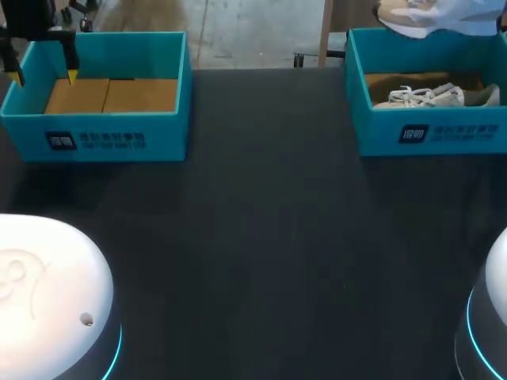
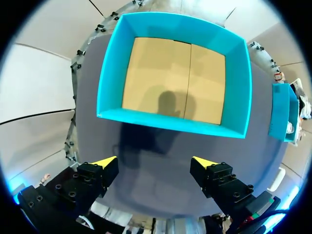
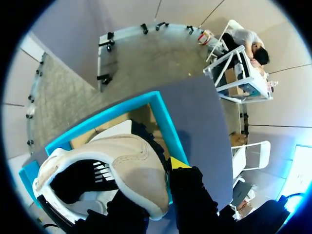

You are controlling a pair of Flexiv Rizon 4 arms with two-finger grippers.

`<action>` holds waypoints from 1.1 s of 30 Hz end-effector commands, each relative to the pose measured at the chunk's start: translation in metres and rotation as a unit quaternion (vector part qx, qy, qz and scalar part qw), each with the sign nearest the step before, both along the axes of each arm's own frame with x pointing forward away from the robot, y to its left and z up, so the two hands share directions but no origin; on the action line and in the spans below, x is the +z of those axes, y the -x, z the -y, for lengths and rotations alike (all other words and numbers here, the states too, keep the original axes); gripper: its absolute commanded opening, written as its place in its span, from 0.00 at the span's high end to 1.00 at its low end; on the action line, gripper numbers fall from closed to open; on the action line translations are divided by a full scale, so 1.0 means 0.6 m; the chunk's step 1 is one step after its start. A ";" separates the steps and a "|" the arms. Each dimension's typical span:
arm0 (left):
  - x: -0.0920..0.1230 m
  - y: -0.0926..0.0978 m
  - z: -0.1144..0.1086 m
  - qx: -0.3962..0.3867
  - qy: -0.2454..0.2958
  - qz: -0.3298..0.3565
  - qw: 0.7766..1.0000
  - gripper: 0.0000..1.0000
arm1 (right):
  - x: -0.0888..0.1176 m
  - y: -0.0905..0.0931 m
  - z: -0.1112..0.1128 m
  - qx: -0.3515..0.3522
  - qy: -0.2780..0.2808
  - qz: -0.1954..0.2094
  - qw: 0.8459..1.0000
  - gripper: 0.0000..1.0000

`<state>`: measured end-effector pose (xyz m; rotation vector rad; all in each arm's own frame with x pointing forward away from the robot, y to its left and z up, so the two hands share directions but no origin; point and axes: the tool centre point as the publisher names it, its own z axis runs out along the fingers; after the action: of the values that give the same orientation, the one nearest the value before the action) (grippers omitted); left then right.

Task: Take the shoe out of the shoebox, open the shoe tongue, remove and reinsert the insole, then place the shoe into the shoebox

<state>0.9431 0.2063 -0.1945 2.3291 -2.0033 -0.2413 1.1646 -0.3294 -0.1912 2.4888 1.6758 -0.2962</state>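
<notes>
A beige shoe with a white sole hangs above the right teal shoebox, heel toward my right gripper. That gripper is shut on the heel wall, with one yellow tip outside and the other finger hidden inside the shoe. In the head view the lifted shoe shows at the far right edge over the box. My left gripper is open and holds nothing. It hovers above the near left part of the left teal shoebox, which has a bare cardboard floor.
A second pale laced shoe lies inside the right box. The dark table stretches between the two boxes. My arms' white bases stand at the near left and near right.
</notes>
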 end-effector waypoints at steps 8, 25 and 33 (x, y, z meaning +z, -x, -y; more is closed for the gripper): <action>0.001 0.001 -0.001 0.000 0.000 0.001 1.000 0.00 | -0.016 -0.002 -0.003 0.007 0.006 0.004 1.000 1.00; 0.001 0.001 -0.001 0.000 0.000 0.001 1.000 0.00 | -0.072 0.014 0.004 -0.009 0.008 -0.011 1.000 1.00; 0.001 0.001 -0.001 0.000 0.000 0.001 1.000 0.00 | -0.106 0.033 0.019 -0.008 -0.014 -0.019 1.000 1.00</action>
<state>0.9431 0.2063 -0.1945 2.3289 -2.0031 -0.2405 1.1488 -0.3349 -0.2458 2.5287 1.6738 -0.3485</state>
